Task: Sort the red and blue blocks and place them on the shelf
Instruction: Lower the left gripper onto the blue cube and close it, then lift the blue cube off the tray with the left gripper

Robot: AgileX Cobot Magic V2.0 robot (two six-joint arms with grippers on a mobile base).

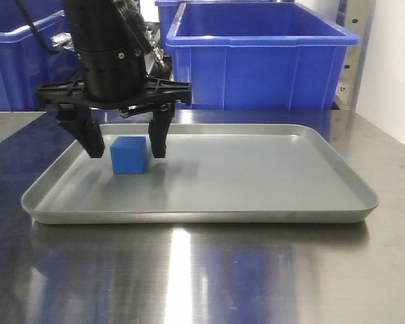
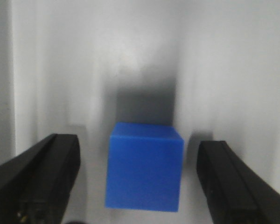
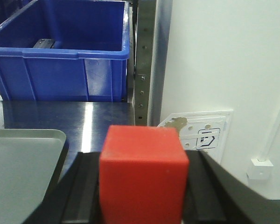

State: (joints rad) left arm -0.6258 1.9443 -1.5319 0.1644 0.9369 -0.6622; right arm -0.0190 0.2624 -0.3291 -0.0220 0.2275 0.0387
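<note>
The blue block [image 1: 128, 155] rests on the floor of the grey tray [image 1: 256, 182], near its left side. My left gripper [image 1: 126, 154] is lowered over it, open, with one finger on each side. In the left wrist view the blue block [image 2: 144, 168] sits between the black fingers [image 2: 46, 177], with a clear gap on both sides of my left gripper [image 2: 139, 142]. My right gripper [image 3: 142, 158] is shut on the red block [image 3: 142, 175], held above the table right of the tray's corner [image 3: 23, 158]. A perforated upright of the shelf [image 3: 142, 70] stands behind it.
Large blue bins [image 1: 256, 61] stand behind the tray, and one bin [image 3: 60, 51] also shows in the right wrist view. The tray lies on a shiny steel worktable [image 1: 202, 270]. A white wall with a socket plate [image 3: 200, 135] is at the right.
</note>
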